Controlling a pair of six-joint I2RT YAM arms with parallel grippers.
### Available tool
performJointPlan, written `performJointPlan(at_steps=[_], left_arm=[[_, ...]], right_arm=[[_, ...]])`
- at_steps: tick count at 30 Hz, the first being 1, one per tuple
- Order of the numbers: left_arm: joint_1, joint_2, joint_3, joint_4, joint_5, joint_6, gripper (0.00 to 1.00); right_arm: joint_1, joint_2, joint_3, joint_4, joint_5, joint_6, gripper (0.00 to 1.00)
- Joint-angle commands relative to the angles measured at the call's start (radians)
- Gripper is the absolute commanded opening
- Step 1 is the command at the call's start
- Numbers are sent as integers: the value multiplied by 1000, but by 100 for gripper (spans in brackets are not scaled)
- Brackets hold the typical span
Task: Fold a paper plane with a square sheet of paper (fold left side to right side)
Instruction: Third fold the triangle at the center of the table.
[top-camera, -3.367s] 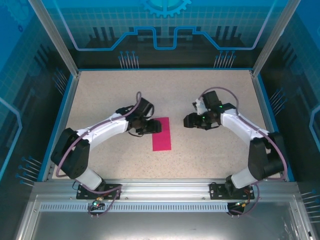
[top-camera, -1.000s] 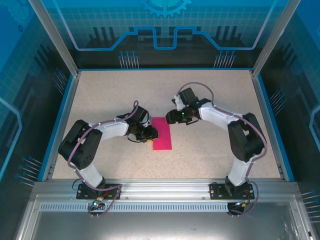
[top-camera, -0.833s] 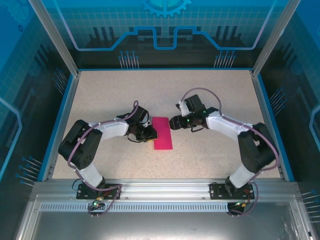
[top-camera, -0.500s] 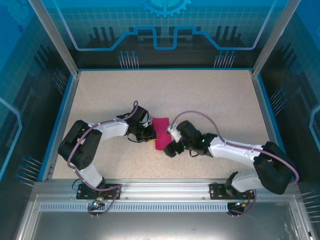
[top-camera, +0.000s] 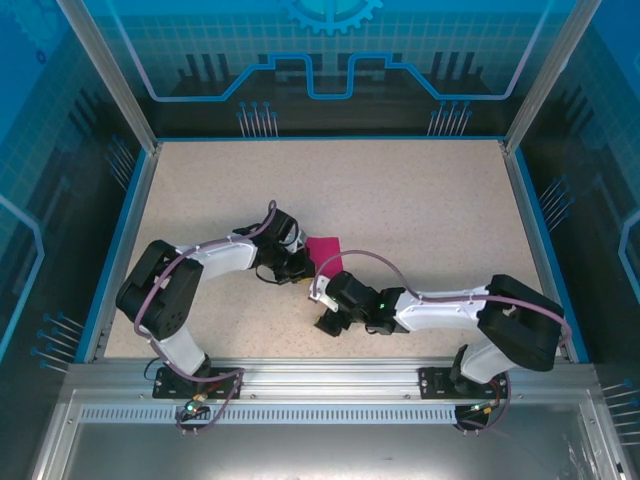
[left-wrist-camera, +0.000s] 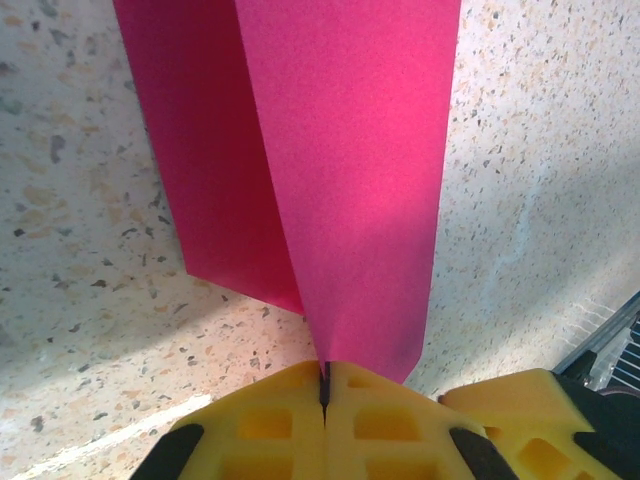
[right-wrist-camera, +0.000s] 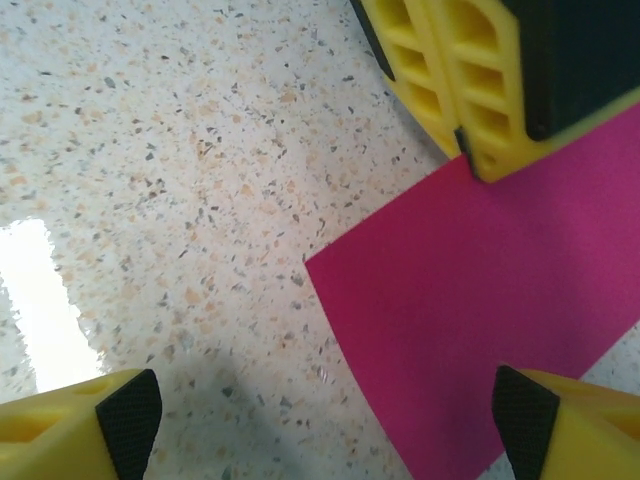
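While left tool (left-wrist-camera: 324, 385) pinches it, paper (left-wrist-camera: 350, 180) stretches ahead.

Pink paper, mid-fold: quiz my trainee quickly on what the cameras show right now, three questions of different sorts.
1. True or false: the left jaws are shut on an edge of the pink paper.
2. The right jaws are: A) shut on the paper; B) open above the paper's corner and the table; C) shut and empty.
3. Fill in: in the left wrist view the paper shows ___ layers.
Key: 1 true; 2 B; 3 two.
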Motion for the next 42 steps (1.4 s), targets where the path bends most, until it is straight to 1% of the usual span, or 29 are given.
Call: performJointPlan(at_steps=[1, 4, 7, 10, 13, 15, 16, 19, 23, 26, 28, 31, 33, 37, 42], left_arm=[[7, -23, 25, -47, 32, 13, 4], [8, -24, 27, -56, 29, 17, 4], [10, -26, 27, -60, 28, 20, 4], [11, -26, 25, -60, 27, 20, 4], [14, -25, 24, -62, 25, 26, 4], [19, -29, 22, -64, 25, 31, 7], [22, -30, 24, -66, 24, 35, 9], [38, -42, 21, -81, 19, 50, 19], [76, -82, 18, -110, 18, 88, 38], [107, -117, 22, -137, 18, 118, 42], [123, -128, 30, -146, 30, 133, 41], [127, -109, 55, -127, 70, 144, 34], [125, -64, 78, -86, 123, 137, 28], [115, 50, 153, -50, 177, 145, 22], [81, 197, 287, -84, 193, 180, 21]], right_arm=[[10, 48, 62, 54, 27, -27, 82], [10, 86, 89, 60, 32, -33, 74], [9, 103, 109, 60, 39, -34, 62], [1, 101, 113, 51, 23, -30, 42], [-17, 93, 109, 34, -10, -16, 19], [-34, 84, 100, 24, -53, -7, 4], [-43, 79, 99, 18, -72, -3, 0], [-73, 70, 97, -2, -162, 6, 0], [-110, 77, 101, -32, -261, 19, 0], [-134, 87, 103, -41, -317, 34, 0], [-142, 92, 106, -41, -338, 47, 0], [-153, 99, 115, -48, -363, 66, 0], [-160, 104, 120, -51, -379, 79, 0], [-172, 111, 130, -58, -394, 95, 0], [-193, 117, 138, -60, -422, 118, 0]])
